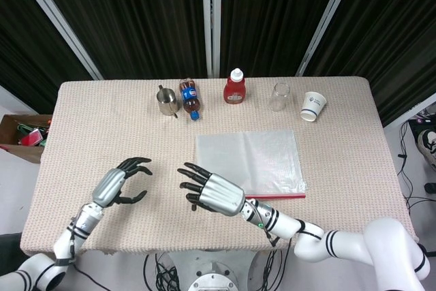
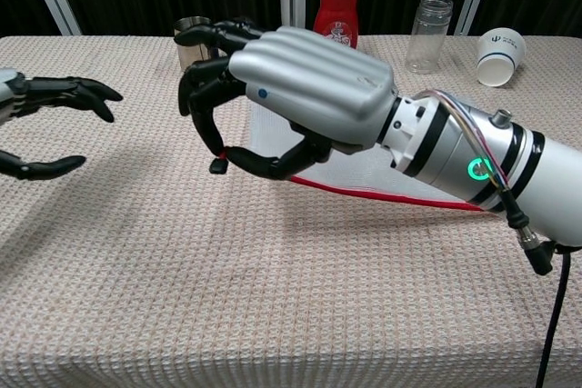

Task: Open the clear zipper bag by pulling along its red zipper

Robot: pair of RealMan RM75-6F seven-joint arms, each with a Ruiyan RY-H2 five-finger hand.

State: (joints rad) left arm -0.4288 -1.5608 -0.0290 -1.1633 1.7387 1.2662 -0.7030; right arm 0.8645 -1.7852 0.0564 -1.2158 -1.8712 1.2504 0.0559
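The clear zipper bag [image 1: 249,160] lies at the table's middle, its red zipper [image 1: 279,197] along the lifted near edge. My right hand [image 1: 210,194] hovers off the bag's near left corner. In the chest view the right hand [image 2: 296,97] is raised above the table and pinches the red zipper pull [image 2: 220,161] between thumb and finger. The red zipper [image 2: 391,195] trails from it back to the bag [image 2: 355,170]. My left hand [image 1: 122,182] floats to the left of it with fingers spread and holds nothing; the chest view shows the left hand [image 2: 45,124] at the left edge.
Along the far edge stand a steel cup [image 1: 165,101], a cola bottle [image 1: 190,98] on its side, a red ketchup bottle [image 1: 234,88], a clear glass [image 1: 280,97] and a tipped paper cup [image 1: 313,105]. A cardboard box [image 1: 20,134] sits beyond the left edge.
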